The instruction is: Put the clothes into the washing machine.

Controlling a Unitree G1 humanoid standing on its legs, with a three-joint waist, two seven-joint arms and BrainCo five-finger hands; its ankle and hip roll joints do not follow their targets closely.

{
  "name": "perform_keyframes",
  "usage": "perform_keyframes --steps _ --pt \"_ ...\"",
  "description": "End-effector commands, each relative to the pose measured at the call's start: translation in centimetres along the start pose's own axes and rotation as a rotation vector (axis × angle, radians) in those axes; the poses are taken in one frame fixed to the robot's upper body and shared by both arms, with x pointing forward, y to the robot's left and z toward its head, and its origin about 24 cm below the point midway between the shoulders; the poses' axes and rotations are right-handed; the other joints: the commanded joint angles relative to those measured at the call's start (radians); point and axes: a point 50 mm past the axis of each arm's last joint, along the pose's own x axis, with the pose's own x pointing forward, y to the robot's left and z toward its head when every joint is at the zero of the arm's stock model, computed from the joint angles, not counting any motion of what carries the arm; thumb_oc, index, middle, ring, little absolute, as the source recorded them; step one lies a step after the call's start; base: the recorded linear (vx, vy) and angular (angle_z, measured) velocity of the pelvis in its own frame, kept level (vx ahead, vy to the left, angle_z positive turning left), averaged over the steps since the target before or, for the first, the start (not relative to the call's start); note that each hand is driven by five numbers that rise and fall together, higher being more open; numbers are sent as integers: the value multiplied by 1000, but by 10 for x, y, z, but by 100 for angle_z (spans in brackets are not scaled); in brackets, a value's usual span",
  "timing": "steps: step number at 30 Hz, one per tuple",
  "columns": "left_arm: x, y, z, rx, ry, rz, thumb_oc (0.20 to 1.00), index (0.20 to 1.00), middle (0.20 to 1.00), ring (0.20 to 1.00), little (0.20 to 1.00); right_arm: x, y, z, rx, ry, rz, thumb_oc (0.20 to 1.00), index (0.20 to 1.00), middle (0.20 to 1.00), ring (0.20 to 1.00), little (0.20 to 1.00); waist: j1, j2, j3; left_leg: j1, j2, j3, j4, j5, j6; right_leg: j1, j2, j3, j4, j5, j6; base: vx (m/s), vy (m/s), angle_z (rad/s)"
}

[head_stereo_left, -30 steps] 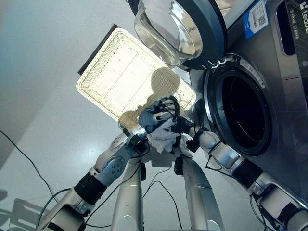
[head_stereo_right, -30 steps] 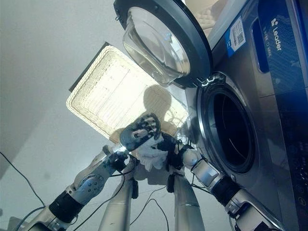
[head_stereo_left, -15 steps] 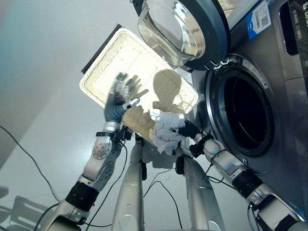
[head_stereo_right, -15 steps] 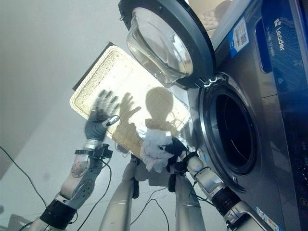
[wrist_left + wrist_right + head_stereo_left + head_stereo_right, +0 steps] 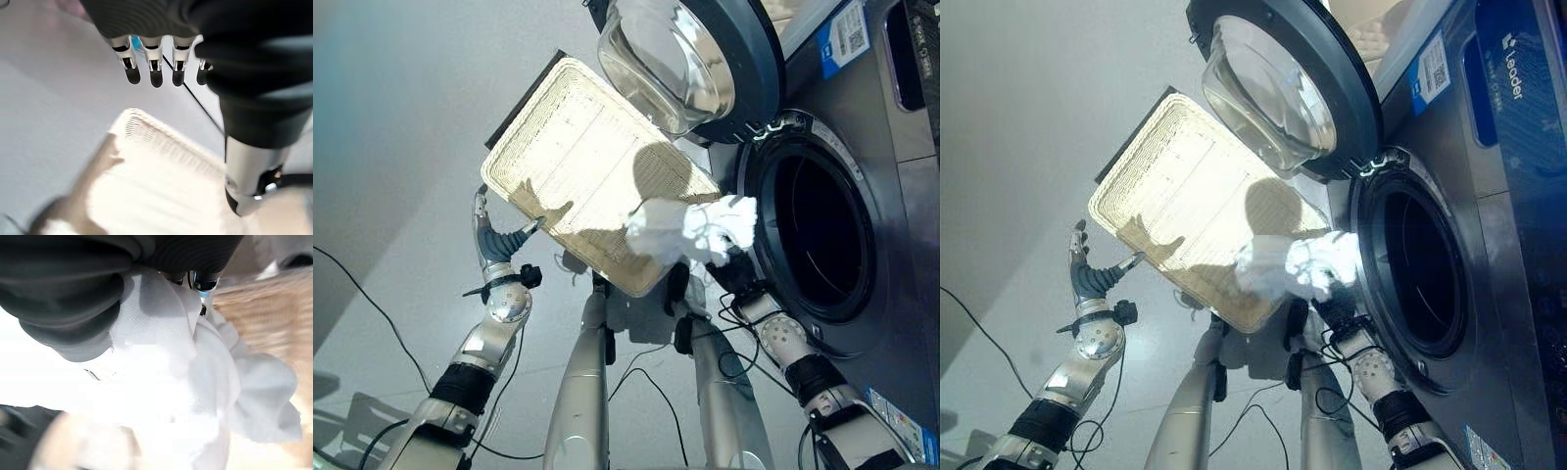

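A bundle of white clothes (image 5: 690, 230) is held up just in front of the washing machine's round opening (image 5: 818, 235), at its left rim. My right hand (image 5: 732, 274) is under the bundle, shut on it; in the right wrist view the white cloth (image 5: 195, 382) bulges out past the dark cover. My left hand (image 5: 494, 240) is by the left edge of the wicker basket (image 5: 578, 166), fingers (image 5: 154, 68) straight and holding nothing. The drum is dark inside.
The machine's round glass door (image 5: 685, 59) hangs open above the basket, left of the opening. The basket (image 5: 1185, 211) lies flat on the pale grey floor (image 5: 401, 147). The machine's grey front (image 5: 886, 127) stands on the right.
My left hand let go of the clothes and swung out left past the basket. My right hand carried the white bundle to the right, to the rim of the drum opening.
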Motion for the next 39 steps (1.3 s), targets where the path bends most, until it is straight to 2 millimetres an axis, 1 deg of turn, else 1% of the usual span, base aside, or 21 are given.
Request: perform_keyframes --steps 1,3,6,7,8,10,11,15,16,17,18,19,20,23,26,27,28,30,31,36,39 --pt "-2 -6 3 21 -36 -47 1000 1000 1000 1000 1000 -1 6 34 239 -189 16 200 200 200 200 200 -45 31 -18 27 -98 56 61 -119 31 99 3 -20 -237 174 133 -2 -23 -4" --pt "-5 -5 -9 64 -18 -91 1000 1000 1000 1000 1000 0 -2 73 287 -361 -91 200 200 200 200 200 -47 43 -18 28 -98 62 63 -125 31 99 0 -18 -236 172 135 -4 -37 -8" --pt "-4 3 -14 114 -40 -118 1000 1000 1000 1000 1000 -9 -12 124 429 -548 -226 200 200 200 200 200 -45 50 -18 33 -98 64 62 -131 30 106 -2 -17 -238 170 136 -2 -28 -4" --pt "-4 3 -14 114 -40 -118 1000 1000 1000 1000 1000 -9 -12 124 429 -548 -226 200 200 200 200 200 -45 50 -18 33 -98 64 62 -131 30 106 -2 -17 -238 170 136 -5 -23 -6" --pt "-4 7 -16 116 -38 -124 1000 1000 1000 1000 1000 -22 -23 151 454 -675 -328 200 200 200 200 200 -44 50 -18 37 -98 66 62 -137 30 112 -2 -17 -241 169 136 -3 -17 -4" --pt "-6 11 -18 119 -40 -130 1000 1000 1000 1000 1000 -44 -38 181 539 -844 -451 200 200 200 200 200 -45 50 -18 38 -99 66 64 -138 31 115 -1 -17 -248 174 134 -10 -25 -6" --pt "-8 13 -19 123 -38 -137 1000 1000 1000 1000 1000 -66 -51 202 675 -1008 -546 200 200 200 200 200 -46 49 -18 51 -100 62 63 -151 32 127 0 -15 -251 168 137 -15 -30 -7" --pt "-9 15 -16 137 -55 -152 1000 1000 1000 1000 1000 -115 -53 229 1000 -1390 -623 200 200 200 200 200 -53 49 -18 57 -103 59 65 -159 34 135 3 -13 -259 171 138 0 -42 -16" --pt "-9 15 -14 138 -65 -152 1000 1000 1000 1000 1000 -129 -51 232 1099 -1493 -610 420 420 420 420 420 -60 48 -18 38 -103 61 73 -150 34 120 2 -14 -262 185 137 -30 -46 -6" --pt "-9 15 -14 138 -65 -152 1000 1000 1000 1000 1000 -129 -51 232 1099 -1493 -610 420 420 420 420 420 -60 48 -18 38 -103 61 73 -150 34 120 2 -14 -262 185 137 0 0 0" --pt "-9 14 -13 138 -66 -152 1000 1000 1000 1000 1000 -131 -49 231 1127 -1510 -602 749 749 749 749 749 -61 48 -18 35 -104 61 75 -150 34 118 1 -14 -262 186 137 0 0 0" --pt "-10 12 -12 142 -69 -156 1000 1000 1000 1000 1000 -131 -40 229 1193 -1510 -550 1000 1000 1000 1000 1000 -68 48 -18 27 -105 57 85 -152 36 111 1 -6 -262 189 137 -8 -18 -6" --pt "-9 10 -11 132 -65 -160 1000 1000 1000 1000 1000 -122 -31 227 1181 -1451 -500 1000 1000 1000 1000 1000 -71 50 -18 26 -105 58 85 -151 37 112 -1 -6 -265 192 135 -7 -15 -11" --pt "-9 8 -11 119 -62 -166 1000 1000 1000 1000 1000 -108 -21 218 1206 -1344 -487 1000 1000 1000 1000 1000 -71 54 -18 32 -107 59 81 -147 38 119 -3 -4 -273 196 134 -2 0 -4" --pt "-11 -2 -9 108 -64 -185 1000 1000 1000 1000 1000 -75 -9 190 1142 -1095 -473 1000 1000 1000 1000 1000 -65 61 -18 44 -111 56 77 -151 40 136 -6 -6 -277 187 132 4 -11 -1" --pt "-11 -3 -9 108 -65 -183 1000 1000 1000 1000 1000 -71 -7 188 1127 -1076 -459 1000 1000 1000 1000 1000 -65 61 -18 38 -112 56 76 -143 42 131 -7 -8 -279 194 130 -11 -33 1" --pt "-10 -6 -5 106 -68 -188 1000 1000 1000 1000 1000 -53 3 173 1047 -958 -396 1000 1000 1000 1000 1000 -59 66 -18 37 -115 55 69 -137 45 133 -8 -10 -284 197 128 -36 -30 3" --pt "-11 -10 -6 104 -59 -194 1000 1000 1000 1000 1000 -33 13 154 952 -819 -310 1000 1000 1000 1000 1000 -55 69 -18 39 -115 55 61 -131 45 136 -7 -12 -286 198 127 -12 -18 0" --pt "-12 -14 -7 104 -51 -198 1000 1000 1000 1000 1000 -19 20 138 882 -722 -231 1000 1000 1000 1000 1000 -52 72 -18 40 -115 54 54 -126 44 136 -7 -12 -286 198 126 -25 -9 -4" --pt "-16 -21 -14 94 -12 -205 1000 1000 1000 1000 1000 3 22 105 720 -578 -26 1000 1000 1000 1000 1000 -48 75 -18 51 -114 47 31 -116 45 143 -4 -12 -291 195 122 -23 13 -2" --pt "-16 -23 -16 84 10 -216 1000 1000 1000 1000 1000 7 18 105 587 -561 122 1000 1000 1000 1000 1000 -42 77 -18 61 -115 45 19 -111 46 152 -5 -18 -297 196 122 -28 47 -1"
